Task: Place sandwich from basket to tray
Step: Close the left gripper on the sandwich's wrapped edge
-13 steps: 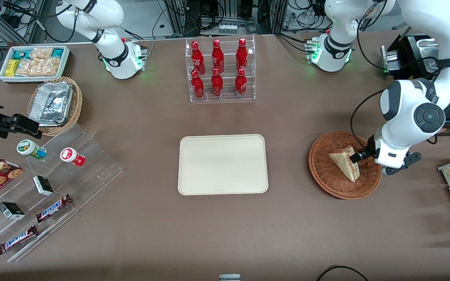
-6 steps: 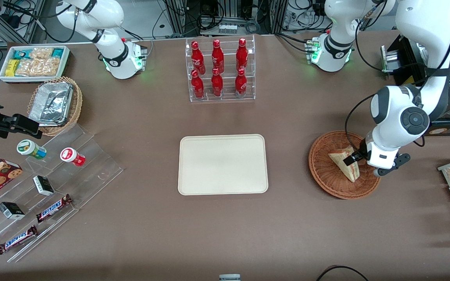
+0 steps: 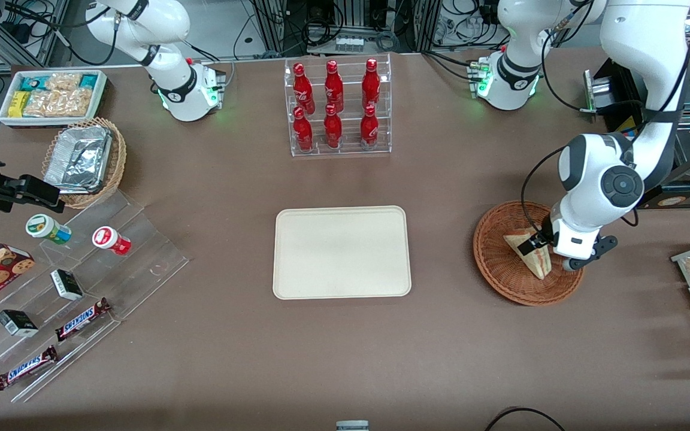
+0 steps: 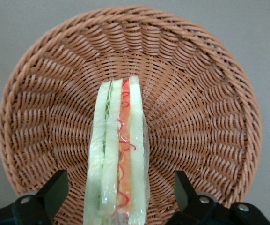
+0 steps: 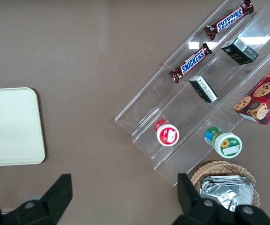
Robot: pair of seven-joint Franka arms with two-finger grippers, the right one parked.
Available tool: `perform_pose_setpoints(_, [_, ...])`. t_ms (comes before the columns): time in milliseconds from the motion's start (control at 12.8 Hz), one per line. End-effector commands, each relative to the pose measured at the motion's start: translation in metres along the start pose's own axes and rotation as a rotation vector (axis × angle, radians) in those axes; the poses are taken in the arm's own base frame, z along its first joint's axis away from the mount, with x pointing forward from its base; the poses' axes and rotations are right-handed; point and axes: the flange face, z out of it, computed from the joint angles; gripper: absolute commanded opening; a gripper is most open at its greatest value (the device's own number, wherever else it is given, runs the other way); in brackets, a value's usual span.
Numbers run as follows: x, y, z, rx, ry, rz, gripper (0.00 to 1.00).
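The triangular wrapped sandwich [image 4: 119, 154] stands in the round woven wicker basket [image 4: 205, 117]; the gripper [image 4: 120, 199] is wide open around it, not touching.

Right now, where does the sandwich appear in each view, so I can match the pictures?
Front view: the sandwich lies in the reddish-brown basket, toward the working arm's end of the table, under the gripper.
Left wrist view: sandwich standing on edge in the basket, between the open gripper's fingers.
Right wrist view: not in it.
Shared landmark: the basket.
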Motion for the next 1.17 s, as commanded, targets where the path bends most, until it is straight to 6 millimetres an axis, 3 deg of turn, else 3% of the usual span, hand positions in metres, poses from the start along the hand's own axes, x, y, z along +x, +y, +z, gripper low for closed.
perform_pose_setpoints(0, [-0.003, 0.001, 0.009, 0.005, 0.011, -0.009, 0.99])
perform_pose_setpoints(78, [-0.003, 0.001, 0.012, 0.007, 0.007, -0.009, 0.97])
perform_pose_setpoints(156, [-0.003, 0.000, 0.014, 0.008, 0.005, -0.015, 0.89])
perform_pose_setpoints(312, [-0.005, -0.002, 0.016, 0.013, -0.001, -0.041, 0.24])
perform_pose_setpoints(391, [-0.006, -0.001, 0.015, 0.012, 0.001, -0.039, 0.02])
perform_pose_setpoints(625, [-0.007, -0.001, 0.008, 0.014, 0.002, -0.038, 0.00])
perform_pose_setpoints(859, [-0.018, 0.011, -0.036, 0.061, -0.008, 0.015, 0.00])
perform_pose_setpoints(1094, [-0.049, 0.046, -0.070, 0.193, -0.014, 0.162, 0.00])
